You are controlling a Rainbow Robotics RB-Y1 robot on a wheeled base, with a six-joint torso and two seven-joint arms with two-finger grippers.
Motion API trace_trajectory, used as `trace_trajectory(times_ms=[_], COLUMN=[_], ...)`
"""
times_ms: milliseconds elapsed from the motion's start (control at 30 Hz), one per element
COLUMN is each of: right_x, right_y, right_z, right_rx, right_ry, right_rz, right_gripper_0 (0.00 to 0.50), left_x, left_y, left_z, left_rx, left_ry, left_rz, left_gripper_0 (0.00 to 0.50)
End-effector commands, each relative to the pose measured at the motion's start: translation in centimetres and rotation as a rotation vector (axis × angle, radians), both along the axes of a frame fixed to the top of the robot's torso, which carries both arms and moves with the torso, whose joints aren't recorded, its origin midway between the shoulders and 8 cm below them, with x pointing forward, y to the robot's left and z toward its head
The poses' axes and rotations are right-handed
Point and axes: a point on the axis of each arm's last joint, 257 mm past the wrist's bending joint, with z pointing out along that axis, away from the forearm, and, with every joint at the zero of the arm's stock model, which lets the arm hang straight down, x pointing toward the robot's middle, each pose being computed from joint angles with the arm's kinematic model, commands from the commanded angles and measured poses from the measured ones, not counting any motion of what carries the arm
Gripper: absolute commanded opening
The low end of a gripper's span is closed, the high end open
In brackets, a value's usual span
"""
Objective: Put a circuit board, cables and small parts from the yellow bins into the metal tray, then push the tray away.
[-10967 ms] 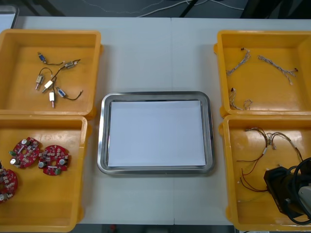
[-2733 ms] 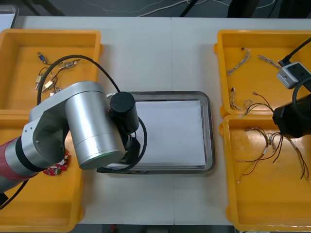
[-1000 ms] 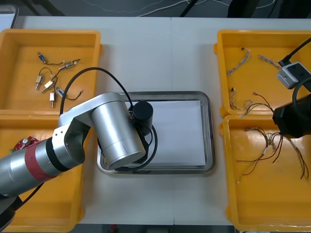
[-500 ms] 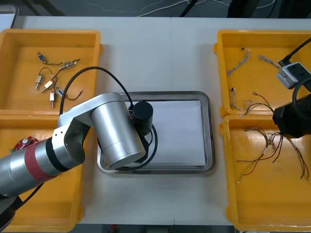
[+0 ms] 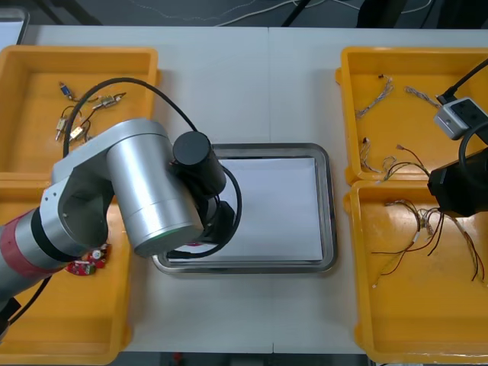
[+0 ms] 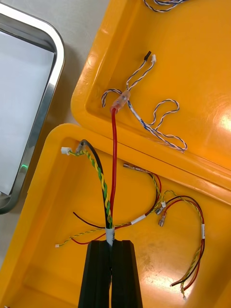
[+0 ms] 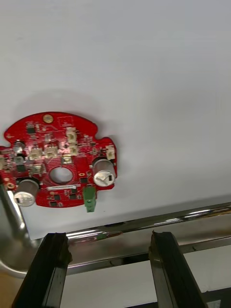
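Circuit board (image 7: 60,161), round and red, lies flat on the white inside of the metal tray (image 5: 329,206), close to the tray's near left corner and just inside its shiny rim; the left gripper (image 7: 109,237) hangs over that same corner of the tray with its black fingers (image 7: 54,260) spread wide, gripping nothing and clear of the board; in the front view the left arm's silver body crosses the tray's left edge. Right of the tray, the right gripper (image 6: 111,244) is over the seam between the two yellow bins there, its fingers clamped together on a red and yellow cable (image 6: 114,159), pinched at a white band; from the fingers the red strand runs up over the wall into the far right bin (image 5: 427,145), its clear connector in the air above a twisted blue and white cable (image 6: 159,113), while the yellow-green and black strands end over the near right bin (image 5: 412,320); more loose cables (image 5: 418,235) lie on that bin's floor. Left of the tray, small metal parts (image 5: 113,100) sit in the far left bin (image 5: 30,152); another red board (image 5: 84,265) peeks from under the arm in the near left bin (image 5: 69,320).
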Motion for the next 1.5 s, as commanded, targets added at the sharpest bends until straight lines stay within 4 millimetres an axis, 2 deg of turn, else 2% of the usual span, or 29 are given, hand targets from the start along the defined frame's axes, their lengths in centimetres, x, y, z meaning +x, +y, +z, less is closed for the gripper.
trace_trajectory(times_ms=[33, 100, 333, 367, 400, 667, 933, 1233, 1500], right_x=[0.5, 0.5, 0.5, -0.1, -0.1, -0.6, -1.1, -1.7, -1.8], right_y=[-1.0, -1.0, -1.0, -0.8, -0.8, -0.2, 2.5, 6.1, 9.3], right_z=[1.9, 1.9, 1.9, 0.4, 0.4, -0.5, -1.2, -2.0, -3.0], right_rx=[-0.035, -0.035, -0.035, -0.032, -0.032, -0.072, -0.117, -0.172, -0.262], right_ry=[-0.044, -0.044, -0.044, -0.005, -0.005, 0.027, 0.042, 0.064, 0.028], right_rz=[0.001, 0.001, 0.001, 0.007, 0.007, 0.054, 0.18, 0.349, 0.569], right_gripper_0=[0.0, 0.0, 0.0, 0.0, 0.0, 0.0, 0.0, 0.0, 0.0], left_x=[1.4, 1.7, 2.3, 2.4, 2.6, 4.0, 5.7, 7.7, 10.0], left_y=[2.8, 3.7, 8.4, 8.7, 9.4, 12.0, 14.5, 17.9, 19.1], left_z=[3.3, 3.9, 6.5, 6.7, 7.1, 9.6, 11.5, 11.8, 11.7], left_rx=[-0.001, 0.002, 0.06, 0.065, 0.08, 0.074, 0.081, 0.095, 0.045], left_ry=[-0.05, -0.052, -0.039, -0.042, -0.047, -0.095, -0.123, -0.112, -0.13], left_rz=[0.034, 0.049, 0.084, 0.085, 0.083, 0.128, 0.141, 0.2, 0.239], left_gripper_0=[0.5, 0.5, 0.5, 0.5, 0.5, 0.5, 0.5, 0.5, 0.5])
